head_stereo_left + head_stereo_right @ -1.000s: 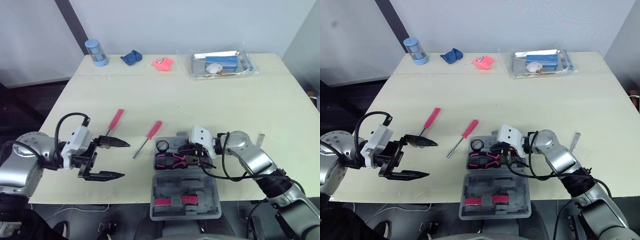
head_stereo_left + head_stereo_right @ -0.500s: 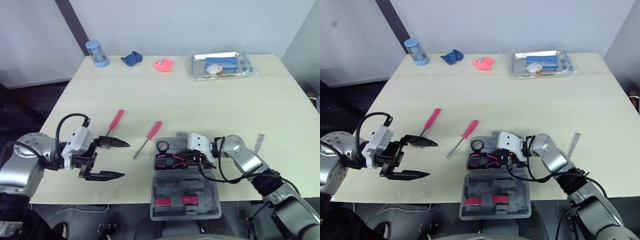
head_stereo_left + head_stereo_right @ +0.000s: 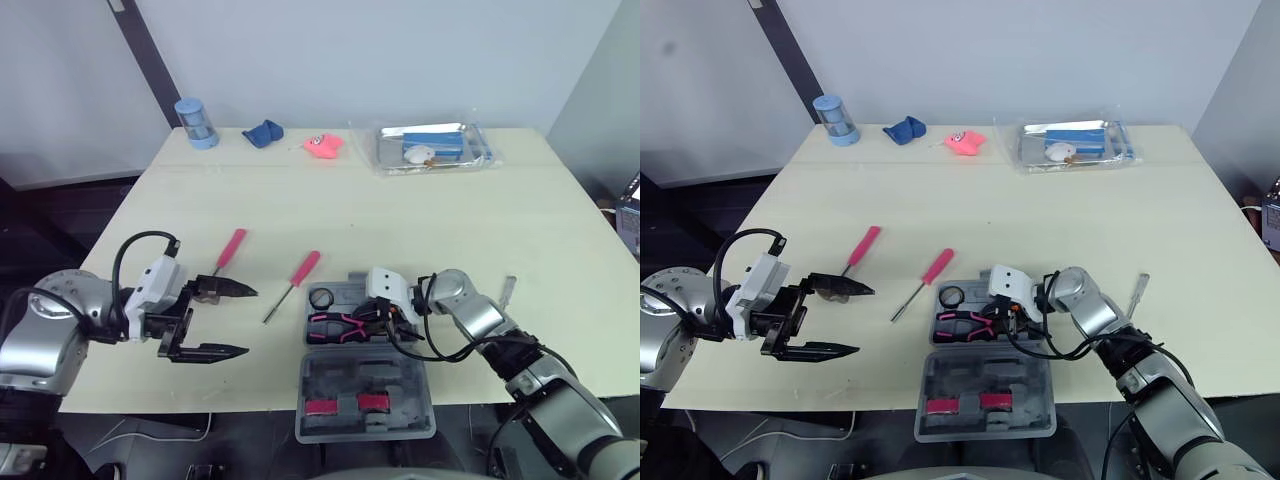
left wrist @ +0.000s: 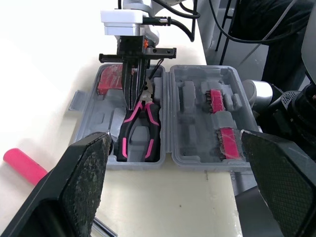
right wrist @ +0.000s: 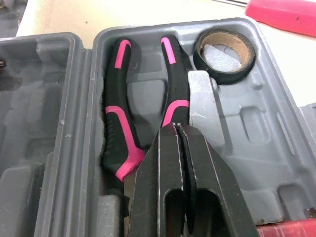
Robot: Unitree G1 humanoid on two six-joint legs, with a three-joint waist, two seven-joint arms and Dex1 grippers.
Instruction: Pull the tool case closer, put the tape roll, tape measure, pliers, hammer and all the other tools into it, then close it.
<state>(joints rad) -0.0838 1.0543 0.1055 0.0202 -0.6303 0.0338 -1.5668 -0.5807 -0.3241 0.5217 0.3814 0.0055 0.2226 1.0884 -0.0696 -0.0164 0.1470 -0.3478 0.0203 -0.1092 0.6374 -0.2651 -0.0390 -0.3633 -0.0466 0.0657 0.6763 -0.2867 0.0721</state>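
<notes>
- Right now my right gripper [image 5: 176, 127] has its fingers pressed together, nothing between them that I can see, tips down on the joint of the pliers [image 5: 118, 123].
- The pliers lie in the open tool case [image 3: 365, 378], low centre of the head view, with the tape roll [image 3: 322, 297] in its pocket just beside the handles.
- To seat them well, I judge I should push straight down until they sit flush, then lift off vertically so they don't pop out.
- My left gripper [image 3: 250, 320] hangs spread wide at lower left, near a pink screwdriver [image 3: 232, 246] on the counter [image 3: 400, 210]; that looks next.
</notes>
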